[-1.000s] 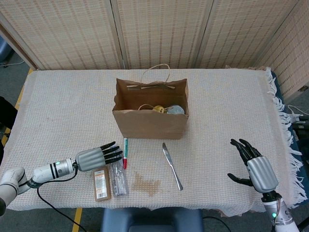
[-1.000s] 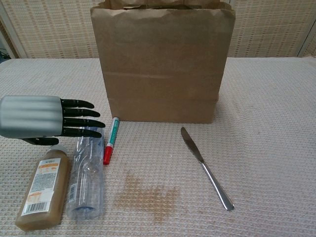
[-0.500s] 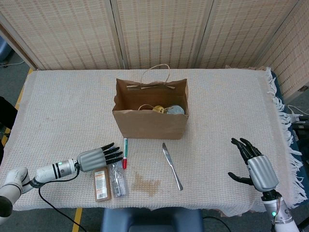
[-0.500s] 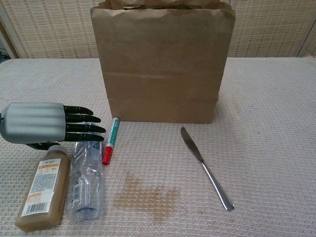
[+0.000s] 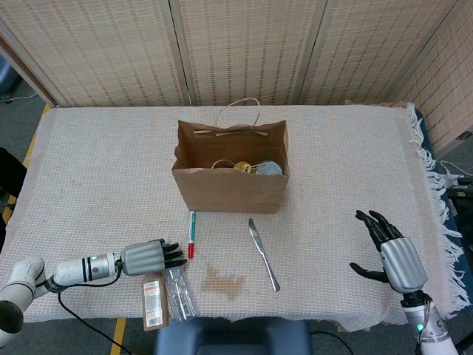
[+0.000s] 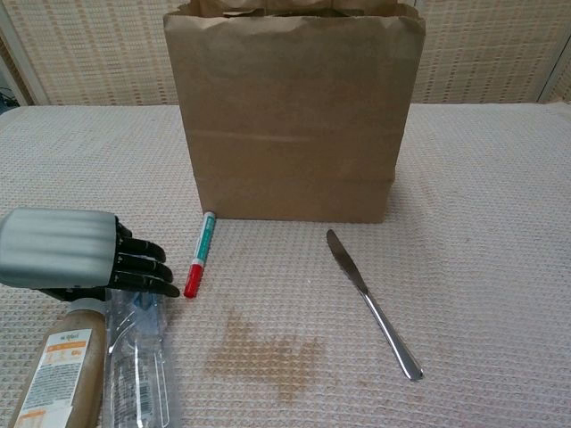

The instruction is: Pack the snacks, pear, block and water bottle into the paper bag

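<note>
The brown paper bag (image 5: 230,185) (image 6: 294,116) stands open mid-table, with a yellow round item (image 5: 242,168) and a silvery item (image 5: 270,168) inside. A clear water bottle (image 5: 178,294) (image 6: 134,366) lies at the front left edge beside a brown bottle (image 5: 154,302) (image 6: 55,379). My left hand (image 5: 148,257) (image 6: 85,260) lies palm down over the bottles' far ends, its fingers bent down onto the water bottle. Whether it grips the bottle is hidden. My right hand (image 5: 390,250) hovers open at the front right, holding nothing.
A red-capped green marker (image 5: 191,233) (image 6: 200,253) lies just right of my left hand. A table knife (image 5: 264,254) (image 6: 370,303) lies in front of the bag. A brown stain (image 5: 224,279) (image 6: 268,352) marks the cloth. The front table edge is close to the bottles.
My left hand has drawn back toward the front edge and bent its fingers. Both bottles slid with it toward that edge. My right hand has barely moved.
</note>
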`<state>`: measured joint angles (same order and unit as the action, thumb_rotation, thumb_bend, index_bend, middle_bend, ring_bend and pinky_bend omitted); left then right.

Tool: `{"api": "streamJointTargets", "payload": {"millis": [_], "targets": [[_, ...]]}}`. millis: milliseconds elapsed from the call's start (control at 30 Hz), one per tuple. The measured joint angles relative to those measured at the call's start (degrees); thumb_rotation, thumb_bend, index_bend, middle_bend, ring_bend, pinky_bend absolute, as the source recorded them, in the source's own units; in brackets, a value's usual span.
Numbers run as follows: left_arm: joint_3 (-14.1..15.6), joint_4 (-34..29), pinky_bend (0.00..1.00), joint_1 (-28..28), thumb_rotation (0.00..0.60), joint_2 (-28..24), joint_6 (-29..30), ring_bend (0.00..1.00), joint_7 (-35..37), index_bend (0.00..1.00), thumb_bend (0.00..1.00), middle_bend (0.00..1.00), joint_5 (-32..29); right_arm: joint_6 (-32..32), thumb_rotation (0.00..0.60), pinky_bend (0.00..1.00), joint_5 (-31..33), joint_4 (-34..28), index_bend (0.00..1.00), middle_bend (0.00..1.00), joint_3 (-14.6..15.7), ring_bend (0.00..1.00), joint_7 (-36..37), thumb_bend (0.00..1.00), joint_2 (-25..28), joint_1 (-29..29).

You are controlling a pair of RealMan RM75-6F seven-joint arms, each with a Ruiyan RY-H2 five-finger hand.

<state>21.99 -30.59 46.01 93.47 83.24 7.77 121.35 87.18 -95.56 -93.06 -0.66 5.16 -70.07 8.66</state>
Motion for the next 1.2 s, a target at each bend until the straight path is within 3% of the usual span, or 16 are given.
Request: {"api": "streamJointTargets", "payload": {"millis": [533,833,967,1200], "targets": [[-0.70,-0.05,0.72,1.41,0.600,-1.50,3.27,0.60,0.86,0.59,0.65,0.61,-0.69,0.07,0.600,0.27,-0.11,0.06,0.07,0.17,-0.17,0.07,0.07,0.00,-0.03,-0.10],[-1.33,-6.04,0.72,3.16,0.600,-6.67,4.21,0.60,0.35,0.59,0.65,0.61,-1.14,-0.03,0.600,0.27,-0.33,0.05,0.07,0.17,-0.07,0.07,0.70,0.00,0.43,-0.09],[-3.25,-11.36,0.72,3.01,0.600,-10.22,3.53,0.60,0.78,0.59,0.65,0.61,-4.53,-0.07,0.600,0.27,-0.50,-0.06,0.07,0.17,0.11,0.07,1.26,0.00,0.67,-0.13],[-9.60,-20.58,0.72,0.61,0.600,-18.55,2.30,0.60,2.24,0.59,0.66,0.61,-15.37,0.32,0.600,0.27,-1.54,-0.12,0.07,0.17,0.53,0.07,1.42,0.00,0.83,-0.24]]}}
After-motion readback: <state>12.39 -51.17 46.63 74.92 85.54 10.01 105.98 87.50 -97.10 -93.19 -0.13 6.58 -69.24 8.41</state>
